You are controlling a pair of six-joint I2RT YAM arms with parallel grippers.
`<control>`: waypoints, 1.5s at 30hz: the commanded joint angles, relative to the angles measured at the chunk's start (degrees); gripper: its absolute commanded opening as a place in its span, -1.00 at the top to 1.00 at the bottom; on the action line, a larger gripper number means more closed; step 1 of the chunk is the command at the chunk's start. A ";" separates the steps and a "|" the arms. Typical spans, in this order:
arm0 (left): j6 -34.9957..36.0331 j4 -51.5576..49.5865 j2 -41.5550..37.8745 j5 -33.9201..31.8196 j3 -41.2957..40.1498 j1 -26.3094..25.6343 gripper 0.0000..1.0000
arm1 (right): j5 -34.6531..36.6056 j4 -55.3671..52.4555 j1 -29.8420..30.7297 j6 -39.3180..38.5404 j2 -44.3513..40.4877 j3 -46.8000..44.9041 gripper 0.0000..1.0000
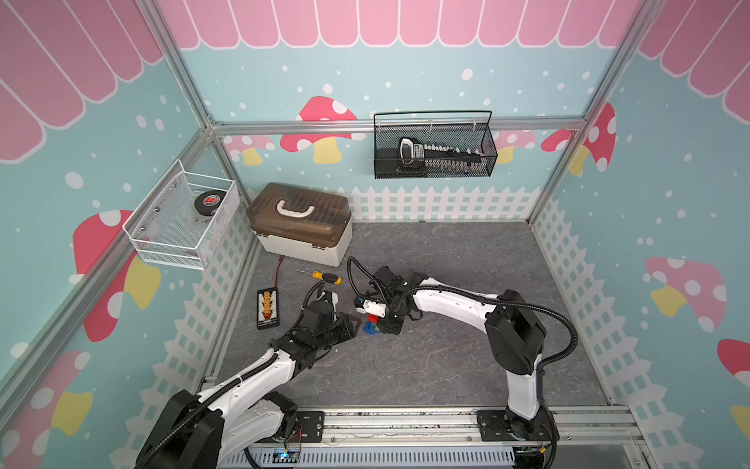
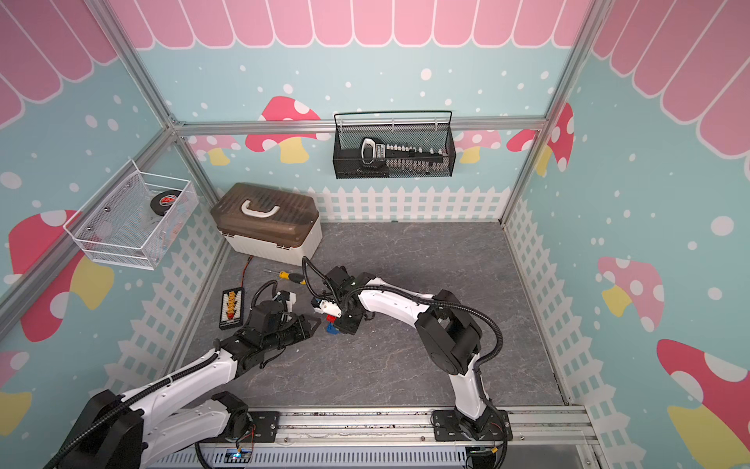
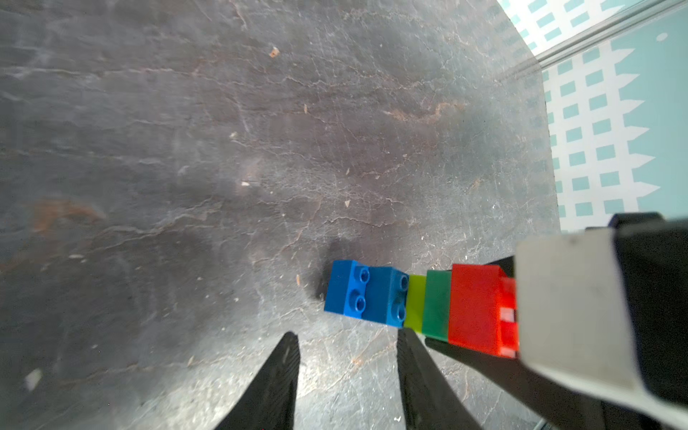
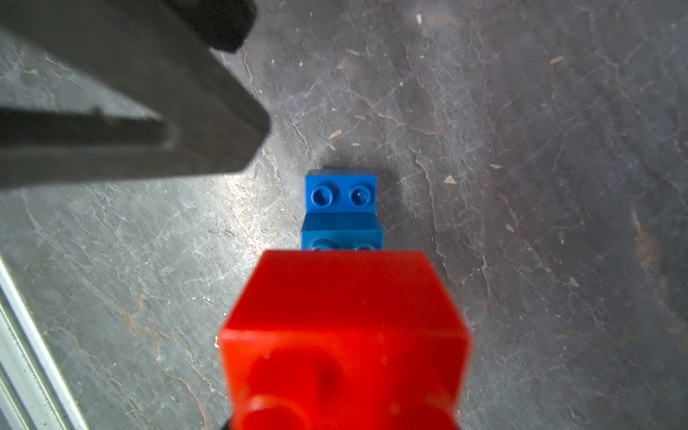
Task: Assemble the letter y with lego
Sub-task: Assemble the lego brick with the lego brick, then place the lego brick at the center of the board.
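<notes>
- Bricks of the lego are joined into a single row, the letter y (image 3: pixel 413 301): two blue bricks (image 3: pixel 366 294) for the tail, then a lime brick (image 3: pixel 415 301), a dark-green brick (image 3: pixel 437 305) and a red brick (image 3: pixel 473 309).
- Only one red piece shows clearly. Whether a second red arm tip sits behind it cannot be told, since the gripper body hides that end.
- The figure is in the middle of the grey table (image 3: pixel 186 149), blue tail lowest. That end casts a close shadow, so it seems to touch or nearly touch the surface.
- The right gripper (image 1: pixel 381 324) is clamped on the red end, with a black finger on each side of that brick.
- The left gripper (image 3: pixel 348 335) stands just beside the tail. Its fingers are apart with only bare table between them, and one tip is close to the blue and lime joint.
- Step in hand, as I judge it: the last seating or checking of a nearly built figure, with one arm steadying it.
- The next move likely calls for the left fingers to close across the blue tail and press it square, or for the right to lower the figure flat and let go without twisting the joints.
- A yellow-handled screwdriver (image 1: pixel 322 276) lies well apart, toward the brown-lidded toolbox (image 1: pixel 300 223).
</notes>
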 commanded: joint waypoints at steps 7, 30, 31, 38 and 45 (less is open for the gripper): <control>0.41 -9.19 -8.34 -1.09 -1.17 4.63 0.09 | -14.05 3.86 -4.12 4.10 -6.00 -4.20 0.61; 0.06 -8.24 -6.98 0.29 -0.46 4.84 0.09 | -35.10 12.02 -9.10 7.69 -1.61 -14.21 0.58; 0.05 -8.24 -7.07 0.25 -0.46 4.78 0.09 | -35.06 12.39 -9.25 7.92 -1.31 -14.32 0.57; 0.11 -8.25 -7.11 0.27 -0.46 4.93 0.09 | -36.40 13.43 -10.06 8.18 0.52 -14.58 0.54; 0.07 -8.30 -7.02 0.17 -0.29 5.01 0.10 | -37.68 14.61 -10.60 8.93 2.11 -14.67 0.47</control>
